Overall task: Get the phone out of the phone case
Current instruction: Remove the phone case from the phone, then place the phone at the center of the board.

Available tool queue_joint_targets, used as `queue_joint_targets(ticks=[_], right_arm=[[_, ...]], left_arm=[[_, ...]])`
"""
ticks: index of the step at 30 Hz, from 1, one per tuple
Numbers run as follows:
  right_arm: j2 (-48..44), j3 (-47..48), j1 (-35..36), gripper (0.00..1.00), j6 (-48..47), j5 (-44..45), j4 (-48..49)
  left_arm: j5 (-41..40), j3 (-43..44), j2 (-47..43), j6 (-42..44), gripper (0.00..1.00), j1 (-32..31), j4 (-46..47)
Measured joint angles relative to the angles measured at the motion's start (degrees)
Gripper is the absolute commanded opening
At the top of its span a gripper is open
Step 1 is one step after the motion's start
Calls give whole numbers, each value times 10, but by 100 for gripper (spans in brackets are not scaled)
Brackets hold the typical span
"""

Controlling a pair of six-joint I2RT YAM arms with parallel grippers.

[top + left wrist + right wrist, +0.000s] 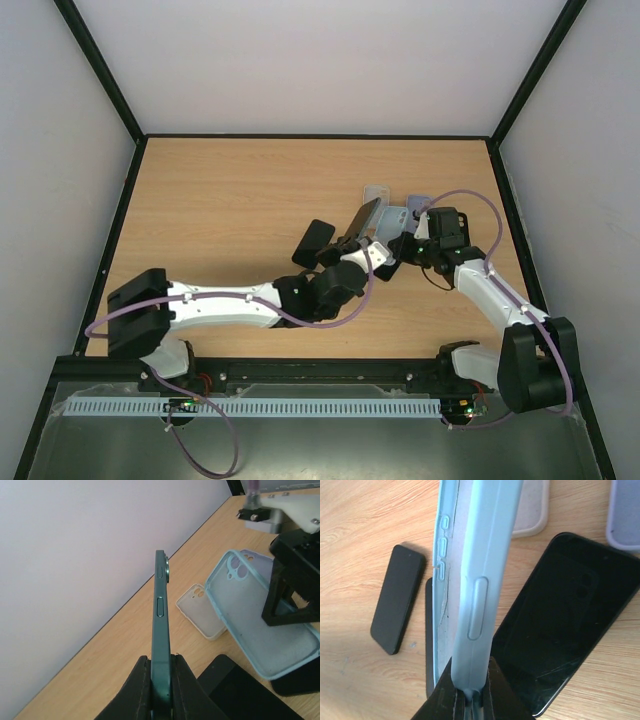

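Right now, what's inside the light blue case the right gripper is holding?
Nothing: the light blue case shows bare lining. The right gripper covers part of one edge, so that patch is unseen. The green phone is pinched in the left gripper.

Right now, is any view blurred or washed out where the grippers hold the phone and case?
Left wrist: phone sharp in the left gripper, right arm behind blurred. Right wrist: blue case in the right gripper soft up close, faint reflection on a dark screen beside it. Top view: even light, no glare.
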Motion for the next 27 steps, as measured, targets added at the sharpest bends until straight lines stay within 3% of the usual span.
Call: queue_joint_targets(ticks=[8, 16, 22, 27], right_arm=[[-15, 0, 0, 2, -8, 27, 5], [-26, 0, 0, 2, -15, 28, 12], [-26, 0, 0, 2, -16, 27, 13], [-26, 0, 0, 2, -17, 26, 13]], left_arm=[[-45, -31, -29, -95, 2, 30, -103], [-144, -31, 49, -274, 2, 95, -302], [-140, -31, 87, -362, 2, 131, -385], [-119, -31, 119, -386, 2, 153, -407]])
